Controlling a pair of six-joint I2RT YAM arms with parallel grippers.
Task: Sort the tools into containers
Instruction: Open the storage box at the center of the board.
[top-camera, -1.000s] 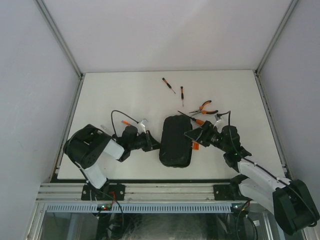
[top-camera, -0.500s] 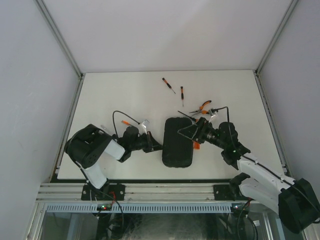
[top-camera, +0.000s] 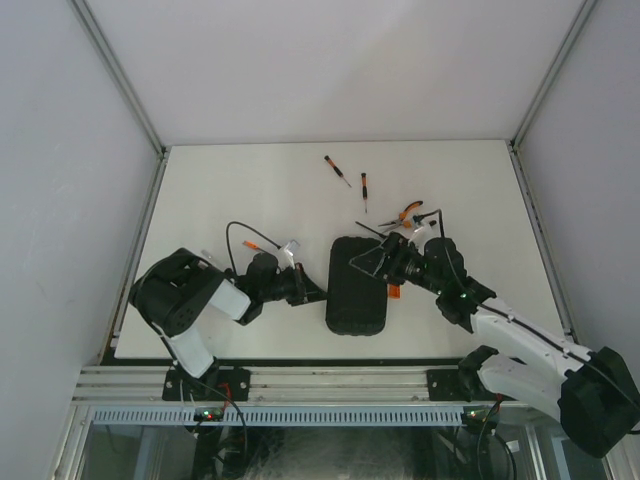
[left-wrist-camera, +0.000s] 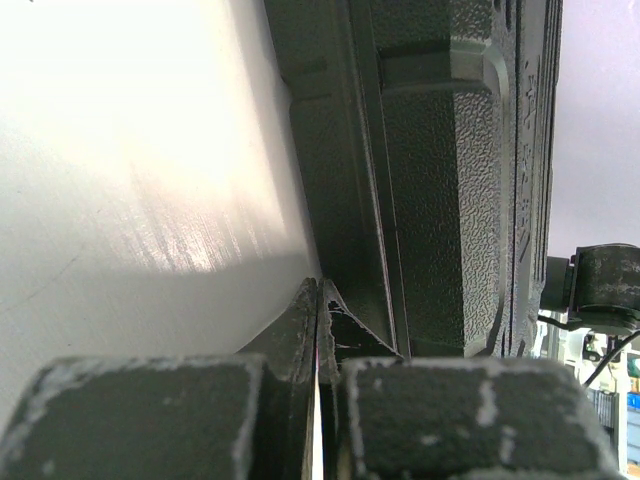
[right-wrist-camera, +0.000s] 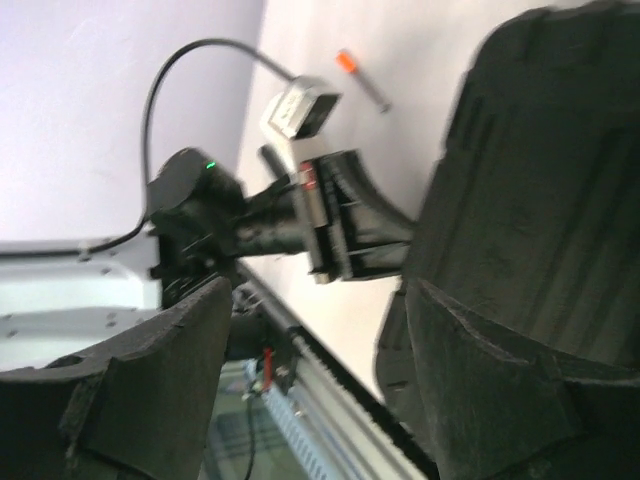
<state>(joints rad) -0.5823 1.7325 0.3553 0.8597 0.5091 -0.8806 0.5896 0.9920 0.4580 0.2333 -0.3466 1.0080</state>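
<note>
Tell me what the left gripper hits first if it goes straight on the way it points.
The tool case: the left gripper, shut, points at its side edge, low by the table, seemingly almost touching.

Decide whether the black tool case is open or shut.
Shut: the black tool case shows only its ribbed outer shell from above, no inner slots visible.

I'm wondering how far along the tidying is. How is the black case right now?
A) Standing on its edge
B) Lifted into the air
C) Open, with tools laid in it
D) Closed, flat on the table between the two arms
D: the black case lies shut and flat on the table, while a screwdriver and the pliers lie loose beyond it.
</note>
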